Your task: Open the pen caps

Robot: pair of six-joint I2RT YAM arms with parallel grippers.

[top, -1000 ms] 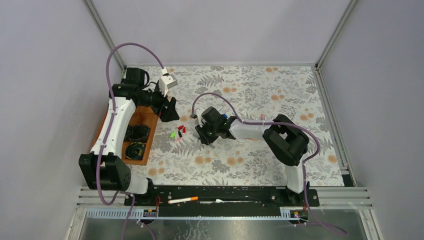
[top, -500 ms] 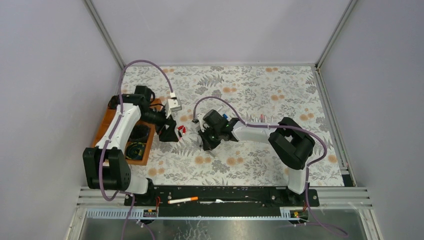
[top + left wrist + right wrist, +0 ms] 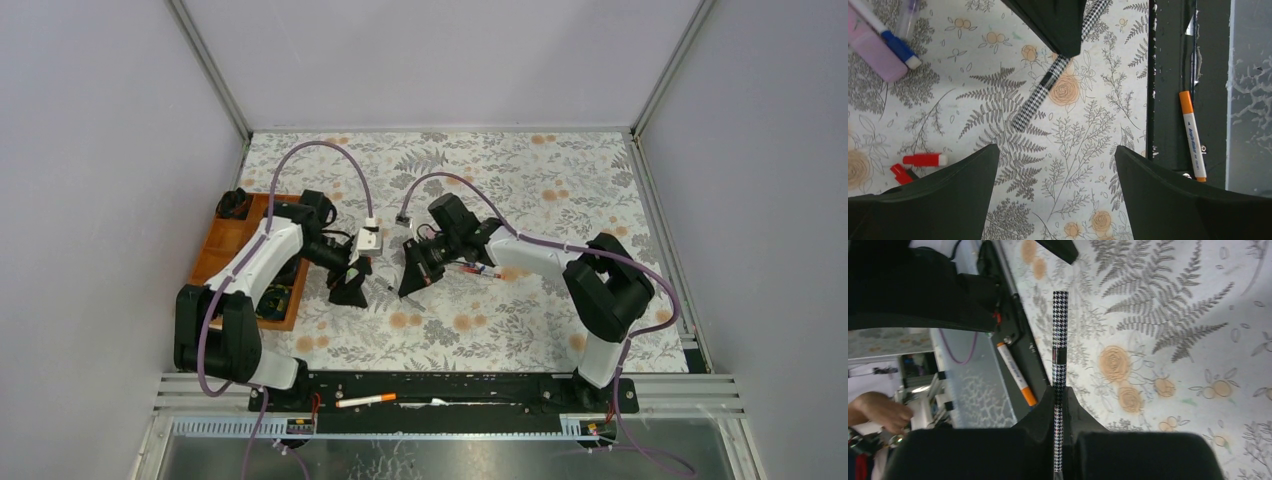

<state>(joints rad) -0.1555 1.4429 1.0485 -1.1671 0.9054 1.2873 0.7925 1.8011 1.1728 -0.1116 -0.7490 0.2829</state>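
**Top external view.**
- Left gripper [image 3: 351,289] and right gripper [image 3: 412,276]: nose to nose at mid-table, just right of the wooden tray [image 3: 222,243].
- What is held between them is too small to read from here.

**Left wrist view.**
- Left gripper [image 3: 1055,170]: jaws spread wide, nothing between them.
- Houndstooth pen [image 3: 1040,95]: slants down from the right gripper at the top edge, and its free end hangs above the gap without touching either finger.
- A black band crosses the barrel. We judge the stretch beyond it to be the cap [image 3: 1028,109].
- Also present: pink highlighter [image 3: 873,50], loose red pieces [image 3: 923,160], and an orange-ended marker [image 3: 1193,135] on the rail.

**Right wrist view.**
- Right gripper [image 3: 1059,407]: pressed together on the pen's rear barrel. The band and the cap stand clear ahead of the fingers [image 3: 1045,412].

**Handling note.**
- We should bring the left jaws up around the free stretch only, past the band.
- We close squarely across the barrel, then pull straight along the pen's axis while the right hand holds firm.
- A grip that straddles the band would clamp cap and barrel together.
- An angled pull risks bending or dropping so slim a pen.
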